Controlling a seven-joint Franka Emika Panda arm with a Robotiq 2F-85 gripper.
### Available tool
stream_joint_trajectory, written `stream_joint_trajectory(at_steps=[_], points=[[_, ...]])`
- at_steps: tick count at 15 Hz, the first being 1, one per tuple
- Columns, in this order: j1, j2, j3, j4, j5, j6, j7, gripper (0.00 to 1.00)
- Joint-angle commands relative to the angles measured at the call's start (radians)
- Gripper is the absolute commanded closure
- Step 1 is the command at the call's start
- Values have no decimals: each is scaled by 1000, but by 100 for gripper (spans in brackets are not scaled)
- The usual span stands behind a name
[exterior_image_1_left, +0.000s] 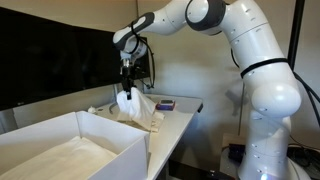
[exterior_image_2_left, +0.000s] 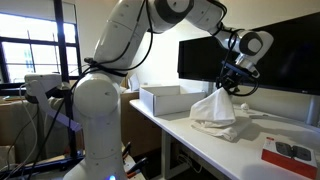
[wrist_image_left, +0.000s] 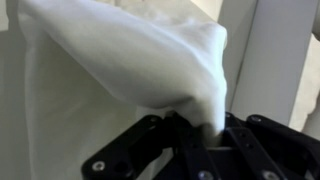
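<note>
Clearly the tool (exterior_image_1_left: 126, 88) pinches the white cloth (exterior_image_1_left: 138, 108) by its peak; the rest drapes straight down onto the bench (exterior_image_1_left: 176, 124).

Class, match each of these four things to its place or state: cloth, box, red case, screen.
Things:
1. cloth
2. box
3. red case
4. screen

Places or states:
a. white, open-topped, at one end of the table
b. pinched by the fingers and pulled up to a peak
c. dark, behind the table
d. lying flat on the table, apart from the cloth

Pairs: 1-b, 2-a, 3-d, 4-c
</note>
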Motion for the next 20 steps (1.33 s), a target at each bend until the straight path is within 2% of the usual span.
stream_joint_trajectory(at_steps=[1,11,12,14,17,20], points=[[-29,-35,-1,21,96,-21,-24,91],[10,115,-33,31,-30,-24,99,93],[12,125,-32,35,-38,-25,111,57],[9,135,-30,47,-44,-34,117,50],[-1,137,-31,68,-47,-55,122,30],[-31,87,-33,89,-28,-116,81,11]])
